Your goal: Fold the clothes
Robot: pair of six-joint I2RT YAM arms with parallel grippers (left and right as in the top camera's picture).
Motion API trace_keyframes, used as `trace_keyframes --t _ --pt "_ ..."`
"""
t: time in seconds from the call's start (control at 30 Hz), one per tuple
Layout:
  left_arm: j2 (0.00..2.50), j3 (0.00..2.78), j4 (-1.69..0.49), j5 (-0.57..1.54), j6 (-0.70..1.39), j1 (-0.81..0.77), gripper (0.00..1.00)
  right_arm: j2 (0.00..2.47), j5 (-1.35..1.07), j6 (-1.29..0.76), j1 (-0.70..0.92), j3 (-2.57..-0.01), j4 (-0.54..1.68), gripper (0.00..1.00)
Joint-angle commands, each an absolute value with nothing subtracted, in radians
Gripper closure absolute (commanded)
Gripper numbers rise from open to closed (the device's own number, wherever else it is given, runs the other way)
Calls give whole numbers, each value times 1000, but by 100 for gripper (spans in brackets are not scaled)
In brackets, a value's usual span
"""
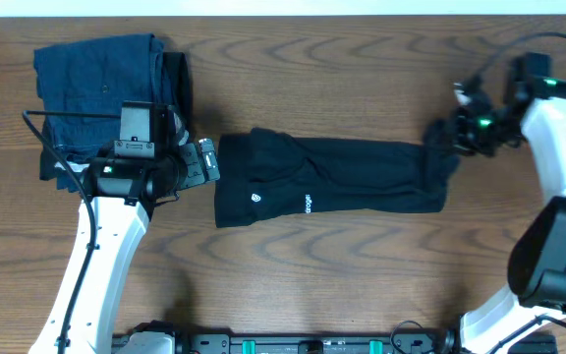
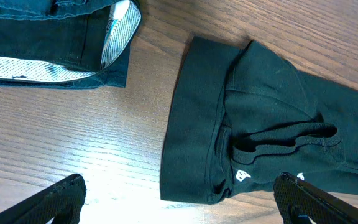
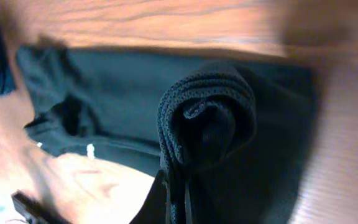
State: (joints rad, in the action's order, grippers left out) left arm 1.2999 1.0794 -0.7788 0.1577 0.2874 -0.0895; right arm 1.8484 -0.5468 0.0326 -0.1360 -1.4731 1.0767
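The black T-shirt (image 1: 327,177) lies folded into a long strip across the table's middle, with tiny white logo marks near its left end. My left gripper (image 1: 204,162) is open and empty just off the shirt's left edge; the left wrist view shows that edge (image 2: 194,124) between my spread fingers (image 2: 179,202). My right gripper (image 1: 450,138) is shut on the shirt's right end, holding a bunched ribbed hem (image 3: 197,124) lifted off the table; its jaws (image 3: 179,199) pinch the fabric.
A folded dark blue garment (image 1: 101,84) with a white-striped edge (image 2: 42,65) lies at the back left, behind my left arm. Bare wooden tabletop (image 1: 312,285) runs along the front.
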Motion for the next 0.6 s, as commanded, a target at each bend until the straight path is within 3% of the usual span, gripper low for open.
trace_keyframes --t 0.0,0.17,0.57 --pt "1303 1090 -781 161 282 -86 2 1857 -549 -24 -43 -1491 1049 99" --pt "1303 1090 -781 161 281 -86 2 1857 -377 -94 84 -1477 984 99" --pt "1303 1090 -781 161 282 -86 2 1860 -268 -100 268 -1402 849 99"
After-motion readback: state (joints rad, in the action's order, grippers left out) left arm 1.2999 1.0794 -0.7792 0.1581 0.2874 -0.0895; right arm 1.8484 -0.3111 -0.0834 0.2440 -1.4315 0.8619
